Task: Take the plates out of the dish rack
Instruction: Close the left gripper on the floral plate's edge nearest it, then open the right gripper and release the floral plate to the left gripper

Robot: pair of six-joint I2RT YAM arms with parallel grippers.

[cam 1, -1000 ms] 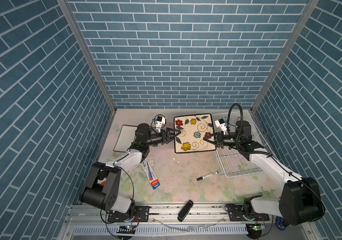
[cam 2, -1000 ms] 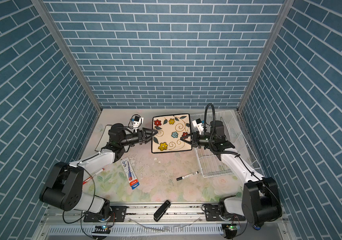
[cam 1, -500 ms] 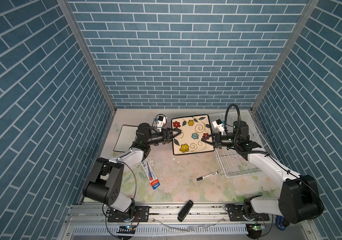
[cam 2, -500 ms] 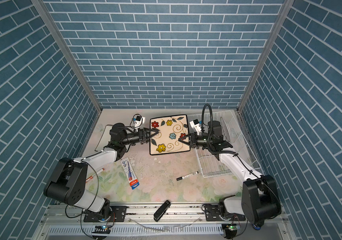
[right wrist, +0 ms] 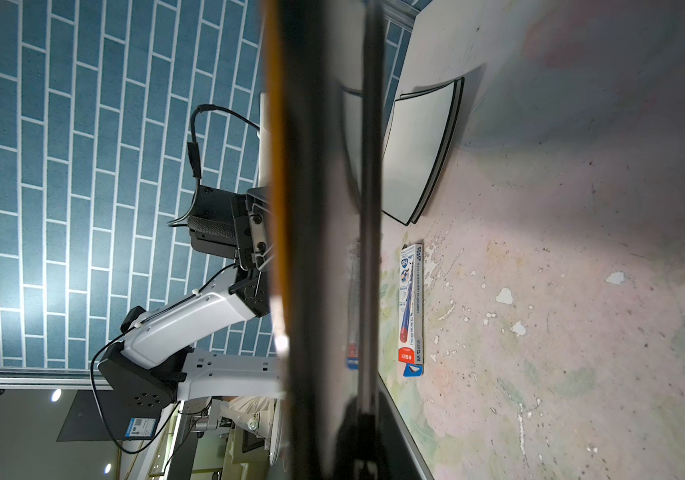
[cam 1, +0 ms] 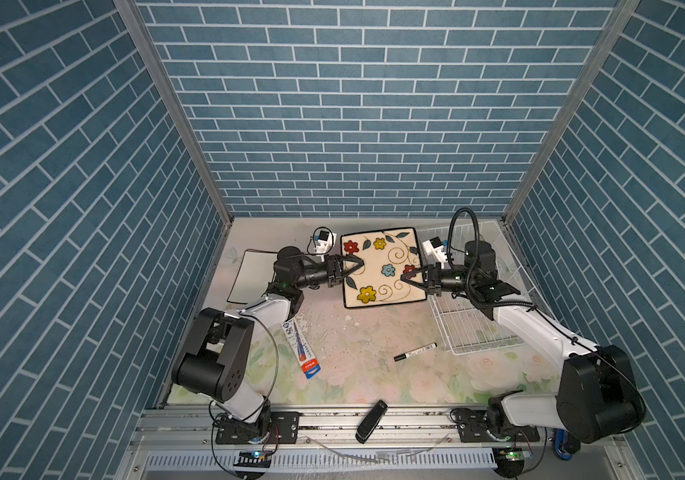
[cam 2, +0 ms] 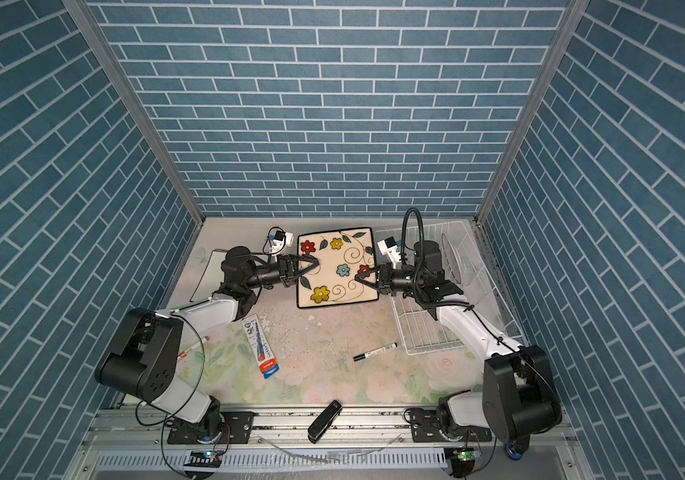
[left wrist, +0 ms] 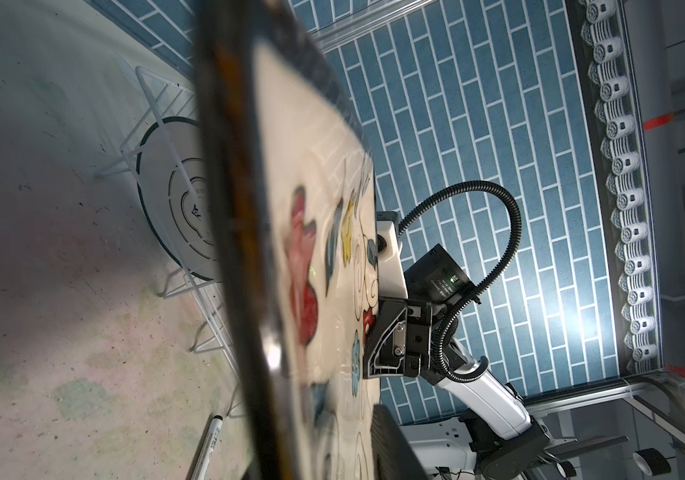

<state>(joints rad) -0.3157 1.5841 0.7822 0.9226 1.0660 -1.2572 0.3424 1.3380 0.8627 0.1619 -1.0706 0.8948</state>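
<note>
left of the dish rack (cam 1: pixel 470 329) we saw the flowered cream plate (cam 1: pixel 382 262) face up; right gripper (cam 1: pixel 405 277) clamped its rack-side edge, left gripper (cam 1: pixel 356 266) straddled the opposite edge, grip unclear.

Back centre, the flowered plate (cam 1: pixel 382 266), left gripper (cam 1: pixel 358 267) at its left edge, right gripper (cam 1: pixel 407 277) at its right. Far left, the plain plate (cam 1: pixel 249 276) flat on the table (cam 1: pixel 353 365); dish rack (cam 1: pixel 469 328) on the right (round plate (cam 2: pixel 453 257) upright inside, at the back). Up front: pencil box (cam 1: pixel 301 349) left, marker (cam 1: pixel 415 352) near the rack.
</note>
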